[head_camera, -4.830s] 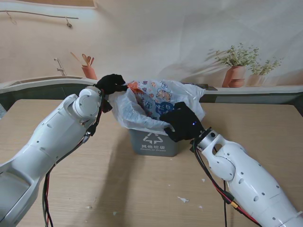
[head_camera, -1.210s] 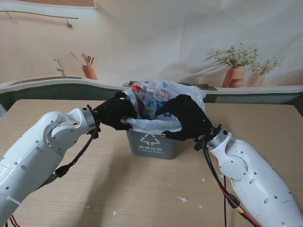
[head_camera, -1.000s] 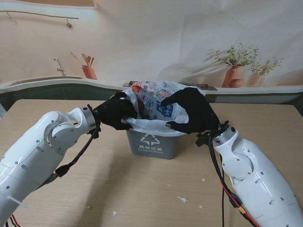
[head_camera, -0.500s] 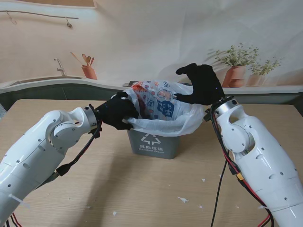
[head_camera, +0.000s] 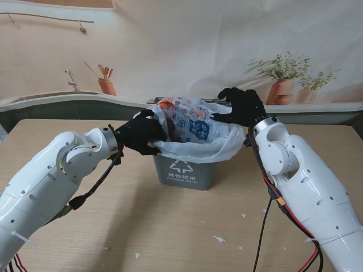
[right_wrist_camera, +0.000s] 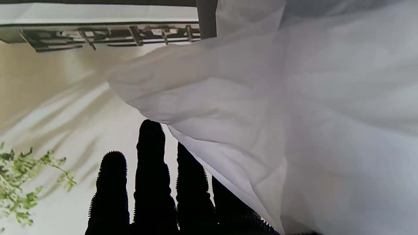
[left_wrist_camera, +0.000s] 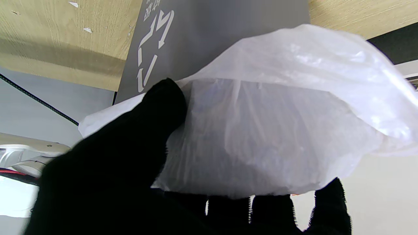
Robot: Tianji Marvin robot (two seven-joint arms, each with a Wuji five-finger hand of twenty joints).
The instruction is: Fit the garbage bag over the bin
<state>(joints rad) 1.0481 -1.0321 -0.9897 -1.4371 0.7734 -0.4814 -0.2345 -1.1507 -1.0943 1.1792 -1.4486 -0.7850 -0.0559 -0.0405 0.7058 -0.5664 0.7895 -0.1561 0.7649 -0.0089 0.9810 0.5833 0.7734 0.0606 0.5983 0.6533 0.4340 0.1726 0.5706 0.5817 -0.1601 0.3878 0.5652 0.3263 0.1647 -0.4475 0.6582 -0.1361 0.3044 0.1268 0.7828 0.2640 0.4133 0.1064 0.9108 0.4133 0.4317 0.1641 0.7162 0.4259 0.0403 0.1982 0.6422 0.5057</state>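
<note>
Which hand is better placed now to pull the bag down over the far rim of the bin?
Probably the right hand. It hovers at the far right edge of the garbage bag, fingers spread, holding nothing. The left hand is shut on the bag's near left edge at the bin.

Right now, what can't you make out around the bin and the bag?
- Bin rim: stand view, draped by the garbage bag.
- Some left robot hand fingertips: left wrist view, behind bag film.
- Any right robot hand contact with the bag: right wrist view, plastic covers it.
- Table specks: too small.
</note>
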